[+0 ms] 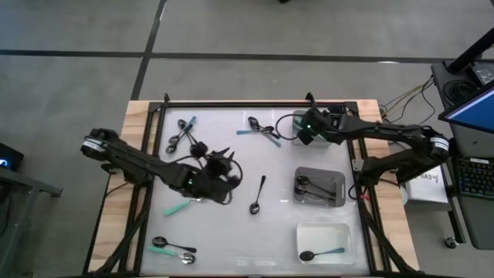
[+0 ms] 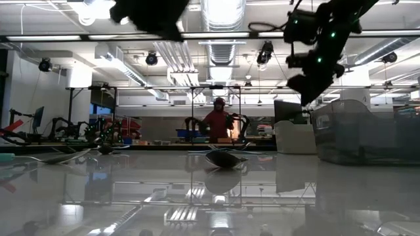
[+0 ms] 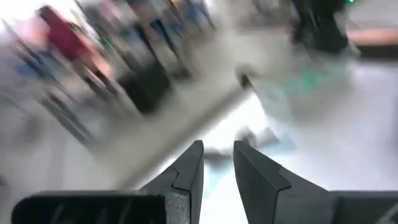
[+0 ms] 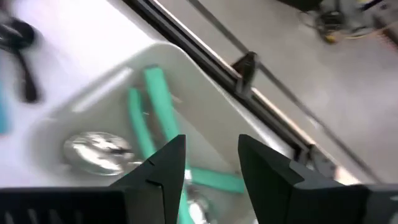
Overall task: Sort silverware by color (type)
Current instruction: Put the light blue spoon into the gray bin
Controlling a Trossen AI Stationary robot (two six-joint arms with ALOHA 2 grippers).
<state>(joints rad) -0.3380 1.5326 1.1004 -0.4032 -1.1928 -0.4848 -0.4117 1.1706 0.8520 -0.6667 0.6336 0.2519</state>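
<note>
Your right end effector [image 4: 208, 168] hangs open over the far white tray [image 4: 186, 68] of teal-handled spoons [image 4: 142, 124]. Your left end effector [image 3: 217, 165], slightly parted and empty, hovers mid-counter.

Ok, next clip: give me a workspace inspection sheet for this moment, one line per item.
Surface: white table top in a black frame on a wooden base.
Job's things: loose spoons scattered over the table; black spoons in the grey tray; one teal-handled spoon in the white tray; teal-handled spoons in a white bin under the right gripper.
Clutter: nothing seen.
Grippers: left gripper mid-table, fingers apart, holding nothing visible; right gripper open above the white bin.
Cables: a bundle of cables off the table's right edge.
Surroundings: keyboard and monitor at right; a person in the room beyond.
</note>
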